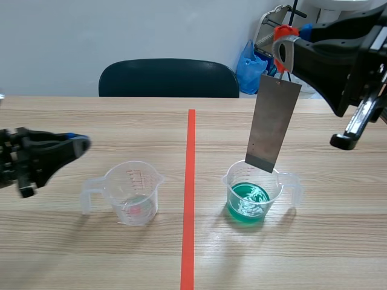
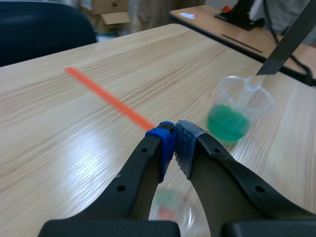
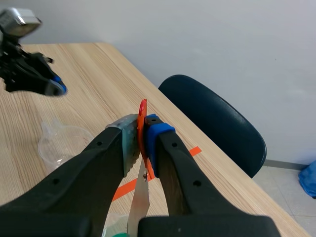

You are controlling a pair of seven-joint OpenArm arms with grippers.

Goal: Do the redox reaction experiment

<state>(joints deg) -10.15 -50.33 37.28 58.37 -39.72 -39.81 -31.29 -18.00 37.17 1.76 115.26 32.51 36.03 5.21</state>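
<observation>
Roughly mid-task, I'd say — right gripper (image 1: 282, 53) is pinched tight on the orange ring (image 1: 285, 31) w/ the metal plate (image 1: 273, 124) hanging just above the green cup (image 1: 254, 194), not yet dipped — left gripper (image 1: 78, 145), closed on nothing, sits well left of that cup.

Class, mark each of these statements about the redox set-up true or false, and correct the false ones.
1. The right gripper is shut on the orange-red ring from which the metal plate hangs. True.
2. The left gripper grips a beaker's handle. False: it is shut on nothing, apart from the near-empty beaker.
3. A dark chair stands beyond the table. True.
4. The green liquid is in the beaker to the right of the tape line. True.
5. The metal plate lies flat on the table. False: it hangs over the beaker of green liquid.
</observation>
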